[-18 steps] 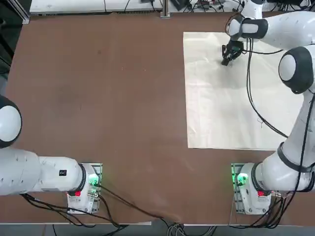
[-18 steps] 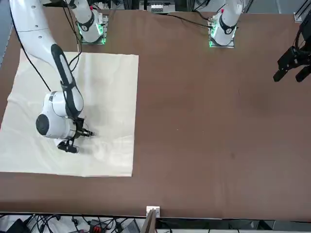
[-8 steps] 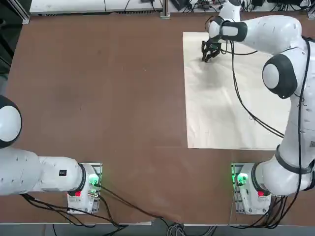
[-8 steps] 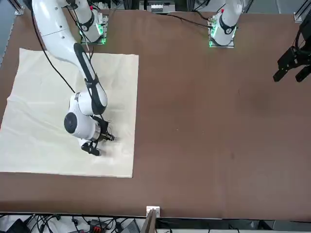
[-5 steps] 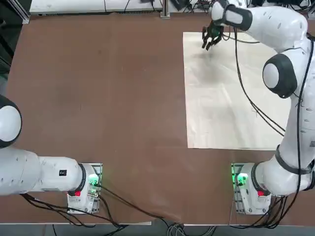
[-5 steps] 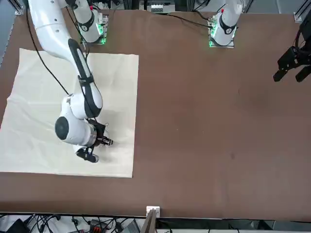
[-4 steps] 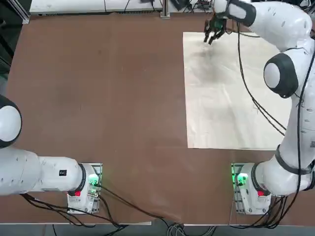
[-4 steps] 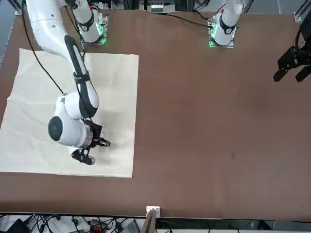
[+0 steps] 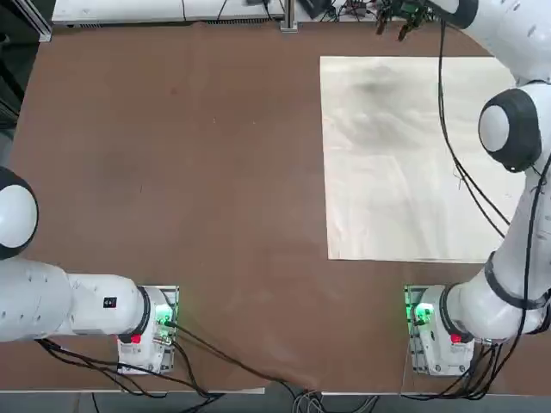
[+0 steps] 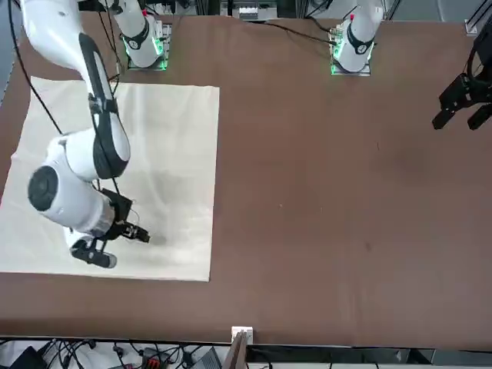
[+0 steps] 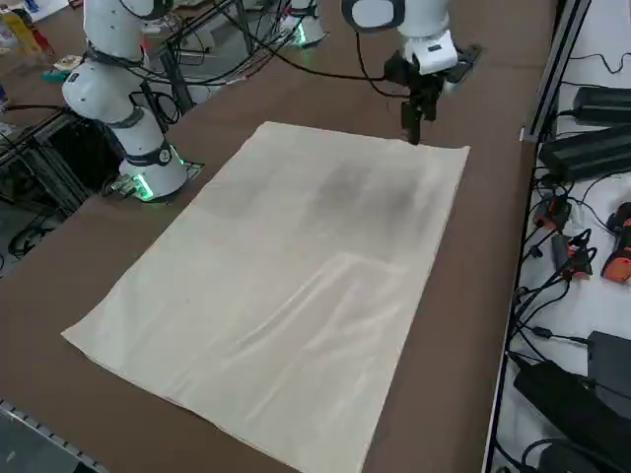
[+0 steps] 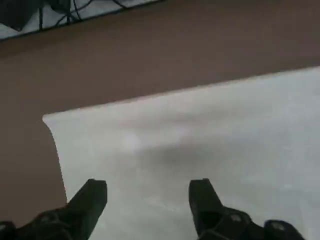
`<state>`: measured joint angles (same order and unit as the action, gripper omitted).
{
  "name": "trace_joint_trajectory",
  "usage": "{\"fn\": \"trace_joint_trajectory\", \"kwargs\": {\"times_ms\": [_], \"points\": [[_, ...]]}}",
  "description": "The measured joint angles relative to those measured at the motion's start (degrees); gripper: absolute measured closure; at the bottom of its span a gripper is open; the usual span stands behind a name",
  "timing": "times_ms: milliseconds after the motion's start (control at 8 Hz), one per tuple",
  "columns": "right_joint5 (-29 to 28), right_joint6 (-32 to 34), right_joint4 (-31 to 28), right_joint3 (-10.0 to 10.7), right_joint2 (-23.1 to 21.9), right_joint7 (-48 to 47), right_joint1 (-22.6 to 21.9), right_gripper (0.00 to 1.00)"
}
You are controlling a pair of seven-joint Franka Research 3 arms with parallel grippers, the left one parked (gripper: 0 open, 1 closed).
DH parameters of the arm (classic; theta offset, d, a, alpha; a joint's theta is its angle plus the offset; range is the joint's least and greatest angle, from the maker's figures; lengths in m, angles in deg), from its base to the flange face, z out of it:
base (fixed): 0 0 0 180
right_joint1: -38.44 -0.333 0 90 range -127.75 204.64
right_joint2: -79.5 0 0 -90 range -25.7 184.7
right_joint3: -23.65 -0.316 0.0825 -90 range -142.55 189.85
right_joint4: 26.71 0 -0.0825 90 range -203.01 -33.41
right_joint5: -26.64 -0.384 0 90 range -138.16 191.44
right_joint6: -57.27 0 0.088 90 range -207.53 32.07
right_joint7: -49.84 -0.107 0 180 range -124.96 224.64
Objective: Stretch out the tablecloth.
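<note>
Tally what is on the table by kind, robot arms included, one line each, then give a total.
Tablecloth: 1, cream, spread flat on the brown table.
Robot arms: 2; the right gripper hangs open above the cloth's far corner, holding nothing.
Total: 3

Our right arm [image 9: 516,129] is all glossy white shells with chunky rounded joints, and each joint has a grey cap on it. A black cable [image 9: 448,146] hangs loose alongside the links up to the wrist. The right gripper [image 12: 147,200] is matte black, two blocky fingers [image 12: 202,197] with flat pads. Our base [image 9: 430,331] sits on a metal plate near the table's [image 9: 215,172] edge, glowing green with a little red bit, and a bundle of black wires spills out from it.
</note>
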<state>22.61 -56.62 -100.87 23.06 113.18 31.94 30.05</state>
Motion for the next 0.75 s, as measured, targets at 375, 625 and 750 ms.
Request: {"fn": "trace_joint_trajectory", "kwargs": {"times_ms": [375,625,750], "points": [[0.33,6.9,0.15,0.42,-7.3,8.43,6.88,0.0],[2.06,12.87,0.32,0.48,-12.06,10.76,10.83,0.0],[4.73,15.25,0.28,0.49,-14.54,12.36,11.6,0.0]]}}
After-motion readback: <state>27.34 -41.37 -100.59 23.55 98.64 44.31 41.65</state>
